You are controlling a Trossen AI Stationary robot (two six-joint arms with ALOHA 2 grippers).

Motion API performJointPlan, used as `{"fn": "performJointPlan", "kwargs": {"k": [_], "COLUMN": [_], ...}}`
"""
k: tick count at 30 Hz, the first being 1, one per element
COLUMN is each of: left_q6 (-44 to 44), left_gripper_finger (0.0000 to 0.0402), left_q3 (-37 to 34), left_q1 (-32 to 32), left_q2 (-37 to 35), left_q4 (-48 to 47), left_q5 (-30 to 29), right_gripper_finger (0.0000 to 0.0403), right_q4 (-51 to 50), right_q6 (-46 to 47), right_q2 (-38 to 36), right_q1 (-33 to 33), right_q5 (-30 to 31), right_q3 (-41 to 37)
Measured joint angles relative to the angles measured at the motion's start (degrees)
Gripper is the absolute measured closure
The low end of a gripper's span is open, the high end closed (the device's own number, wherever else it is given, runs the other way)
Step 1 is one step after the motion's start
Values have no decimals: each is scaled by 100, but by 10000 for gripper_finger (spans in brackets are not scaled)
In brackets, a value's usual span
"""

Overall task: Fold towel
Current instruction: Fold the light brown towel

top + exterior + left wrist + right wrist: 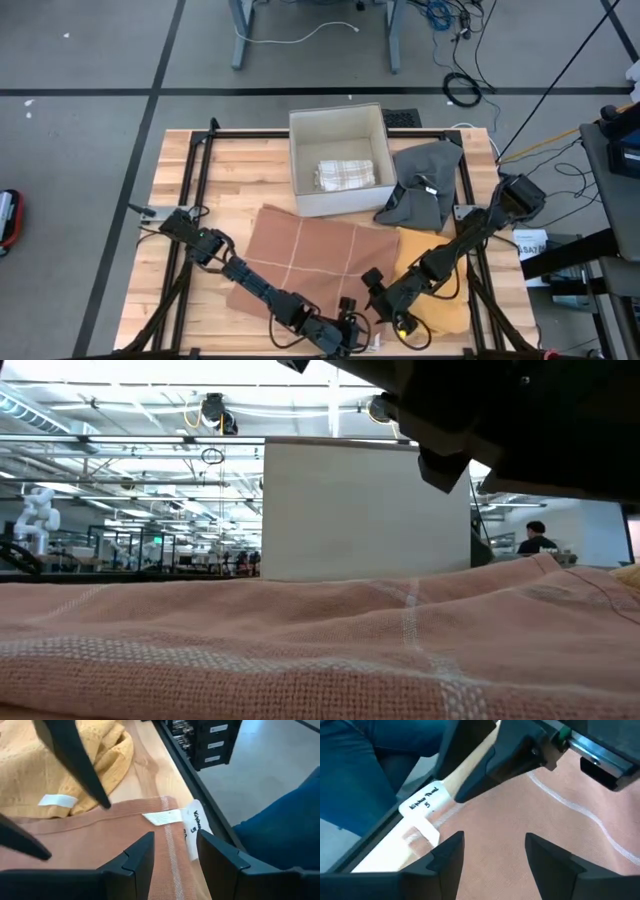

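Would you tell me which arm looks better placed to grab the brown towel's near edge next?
Probably left: the left gripper hovers open over the brown towel edge; the right gripper sits farther in.

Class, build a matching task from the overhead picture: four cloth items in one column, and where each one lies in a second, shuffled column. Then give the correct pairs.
Things:
1. Pink towel
2. Yellow cloth
3. Grey cloth
4. Checked cloth

Places:
A. inside the white box
B. right of the box
C. spread out at the table's middle, in front of the box
D. near corner, under the right arm

Pairs: 1-C, 2-D, 3-B, 4-A
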Motion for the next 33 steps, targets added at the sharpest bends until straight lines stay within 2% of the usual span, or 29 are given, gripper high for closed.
{"fn": "performJointPlan", "kwargs": {"k": [5,9,13,18,27,33], "left_q6": [-73,-51,-46,-52,-48,-48], "left_gripper_finger": [247,247,247,240,173,168], "left_q3": [-2,-2,-2,-2,-2,-2], "left_q1": [53,63,121,140,162,181], "left_q2": [-2,-2,-2,-4,-13,-13], "left_q4": [-181,-196,-188,-340,-417,-423], "left_q5": [463,560,893,897,822,701], "right_gripper_finger": [216,222,227,227,227,227], "right_q4": [107,198,529,855,1506,1796], "right_q6": [-58,-18,-11,-46,-315,-434], "right_q2": [279,507,775,1075,1343,1510], "right_q1": [-115,-237,-372,-523,-871,-1231], "right_q5": [-25,-41,-290,-520,-471,-265], "right_q3": [0,0,0,0,0,0]}}
